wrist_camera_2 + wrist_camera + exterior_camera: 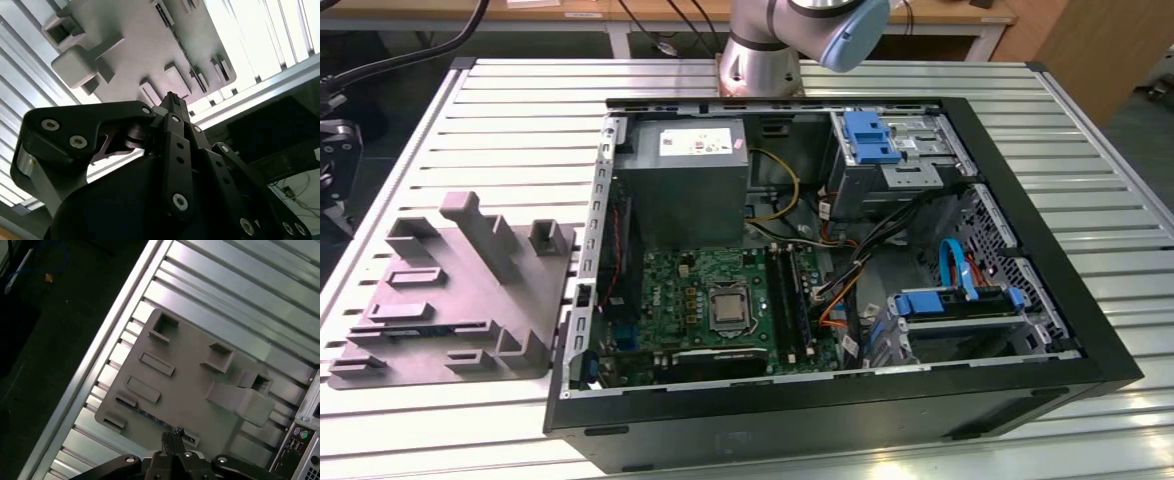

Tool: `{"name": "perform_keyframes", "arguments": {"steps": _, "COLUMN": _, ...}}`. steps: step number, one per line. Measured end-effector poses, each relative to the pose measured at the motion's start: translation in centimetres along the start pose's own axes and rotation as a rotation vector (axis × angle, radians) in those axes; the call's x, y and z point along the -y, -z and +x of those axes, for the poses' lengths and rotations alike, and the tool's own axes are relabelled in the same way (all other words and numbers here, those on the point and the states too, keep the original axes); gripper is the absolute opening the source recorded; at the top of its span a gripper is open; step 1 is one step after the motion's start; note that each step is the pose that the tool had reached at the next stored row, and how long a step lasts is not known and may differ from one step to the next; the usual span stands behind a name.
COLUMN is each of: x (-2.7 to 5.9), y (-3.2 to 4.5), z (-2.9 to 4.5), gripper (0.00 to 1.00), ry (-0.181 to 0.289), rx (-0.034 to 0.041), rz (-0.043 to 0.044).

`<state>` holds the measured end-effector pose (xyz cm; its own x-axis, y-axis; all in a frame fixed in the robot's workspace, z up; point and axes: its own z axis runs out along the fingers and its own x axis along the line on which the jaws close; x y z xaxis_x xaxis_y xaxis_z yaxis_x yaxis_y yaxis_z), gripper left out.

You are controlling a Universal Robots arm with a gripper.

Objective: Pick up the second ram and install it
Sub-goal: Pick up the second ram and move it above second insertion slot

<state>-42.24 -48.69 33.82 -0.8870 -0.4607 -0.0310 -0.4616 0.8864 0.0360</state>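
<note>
1. The hand [174,434] hangs over the near edge of a grey moulded tray [190,375]. Its two fingers are drawn together at the tips, and I can see nothing held between them.
2. Just past the fingertips, a thin dark strip lies in the tray's long edge slot. I take it for the second ram [150,416], though it is hard to make out.
3. By that reading nothing is lifted yet, so both the pick-up and the fitting are left to do.
4. Both wrist views give the tray and the fingertips close up, on the ribbed metal surface [240,290].
5. The exterior view adds the open computer case [1014,240], to the tray's right in that view. Its green board [700,290] carries long black slots [787,290].
</note>
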Motion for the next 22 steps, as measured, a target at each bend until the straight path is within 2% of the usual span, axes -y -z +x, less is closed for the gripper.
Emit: {"name": "perform_keyframes", "arguments": {"steps": 22, "x": 0.01, "y": -0.42, "z": 0.01, "gripper": 0.1, "ry": 0.4, "rx": -0.0157, "rz": -0.01}}
